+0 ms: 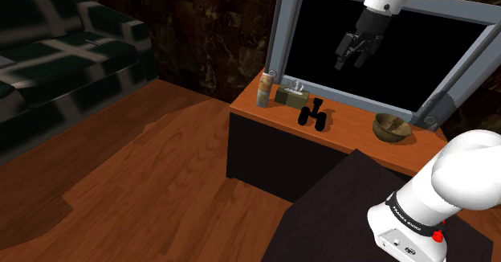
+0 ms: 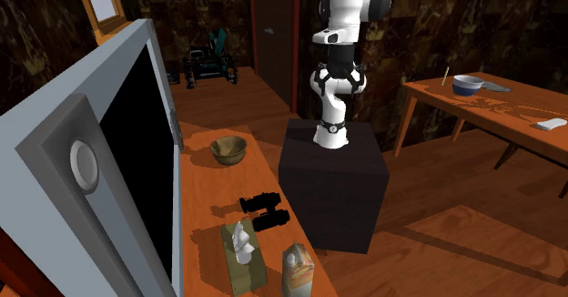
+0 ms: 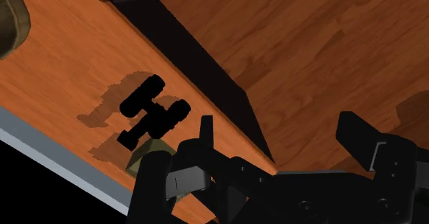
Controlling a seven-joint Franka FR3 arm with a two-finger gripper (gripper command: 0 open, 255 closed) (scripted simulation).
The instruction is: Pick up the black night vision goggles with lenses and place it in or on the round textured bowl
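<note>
1. Claw (image 1: pixel 354 57) is spread and empty, hanging well above the counter (image 3: pixel 62 78), in front of the framed black screen (image 1: pixel 283 43).
2. Goggles (image 1: pixel 312 113) lie on the counter about mid-length, closer to the front edge than the screen edge. My fingers are nowhere near them.
3. Risk: the tissue box (image 1: pixel 291 96) sits just beside them on the screen side. A finger coming down wide would clip it, or the carton (image 1: pixel 264 89) next to it.
4. Risk: the shape is two tubes on a bridge (awkward). Pinching one tube off-centre would likely let them swing or slip in transit.
5. Risk: a glancing touch could shove them over the front edge.
6. Bowl (image 1: pixel 392 127) stands toward the counter end away from the carton, well apart from the goggles. It's upright and looks empty. It's round, so a high drop could rock it or bounce the goggles out.
7. The tissue box has one white tissue poking out the top.
</note>
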